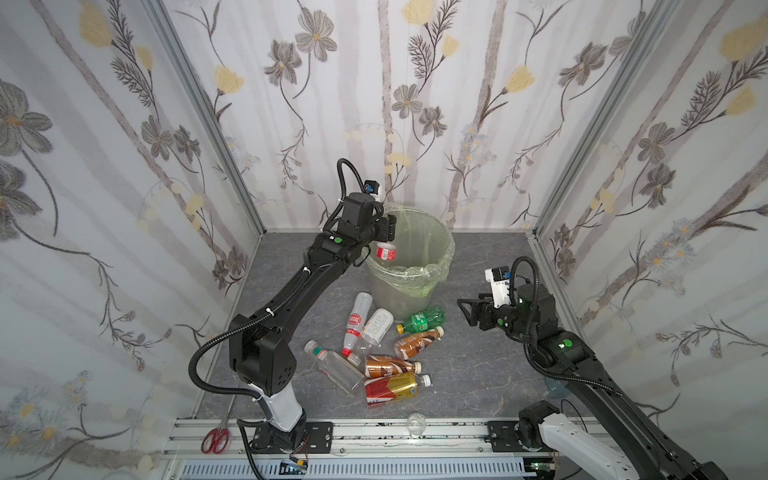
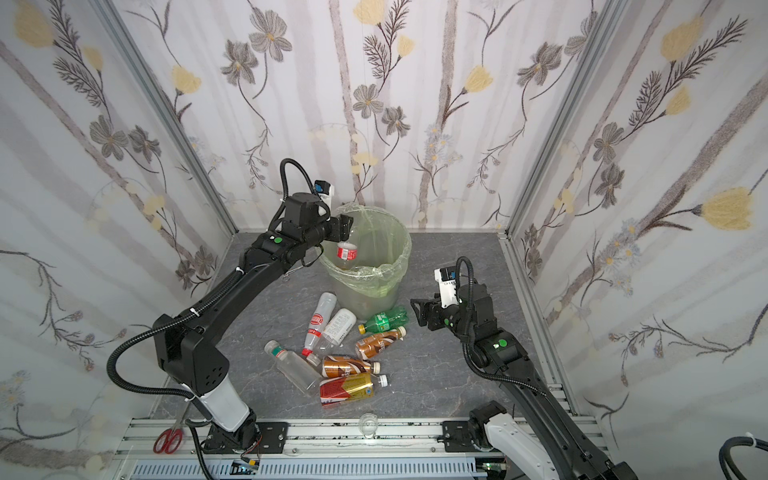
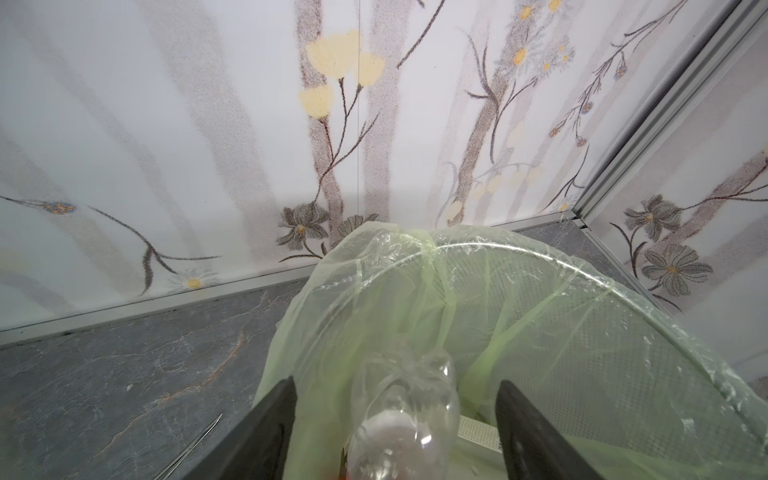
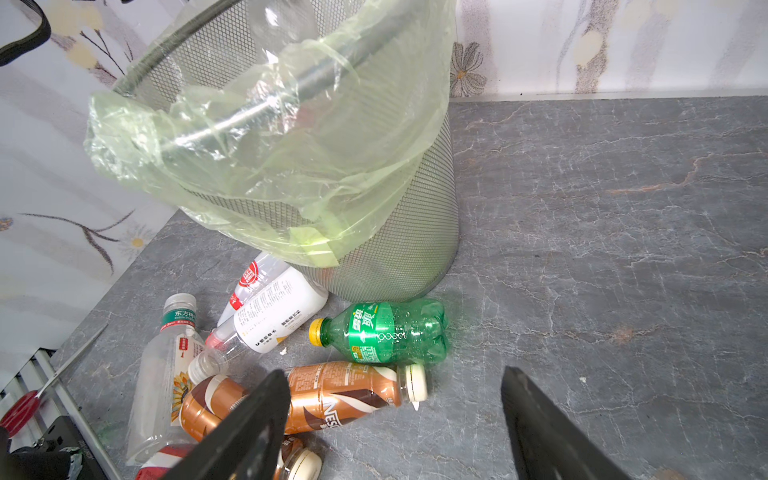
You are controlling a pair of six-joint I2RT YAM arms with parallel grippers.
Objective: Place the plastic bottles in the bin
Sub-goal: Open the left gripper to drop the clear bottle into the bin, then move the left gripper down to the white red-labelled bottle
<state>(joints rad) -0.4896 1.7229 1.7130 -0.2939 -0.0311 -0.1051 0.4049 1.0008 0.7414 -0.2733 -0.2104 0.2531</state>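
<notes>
Flowered wallpaper panels (image 1: 124, 124) close me in on three sides, joined by pale metal corner posts. They rise from a grey, marble-veined tabletop (image 1: 478, 374). Toward the back of it stands the mesh-sided bin (image 1: 395, 299), lined with a light green bag. My left gripper (image 3: 395, 380) is over the bin's rim with its jaws wide. A clear red-labelled bottle (image 1: 385, 252) is below it in the bin's mouth, and in the left wrist view there is a gap to each finger. My right gripper (image 1: 467, 311) hovers to the right of the bin, jaws wide and holding nothing. The other plastic bottles lie in a heap in front of the bin: a green one (image 1: 424, 318), brown ones (image 1: 417, 341), a red-gold one (image 1: 390, 388) and some clear ones. Red-handled scissors (image 1: 215, 439) and a small glass cup (image 1: 415, 424) are at the front rail.
</notes>
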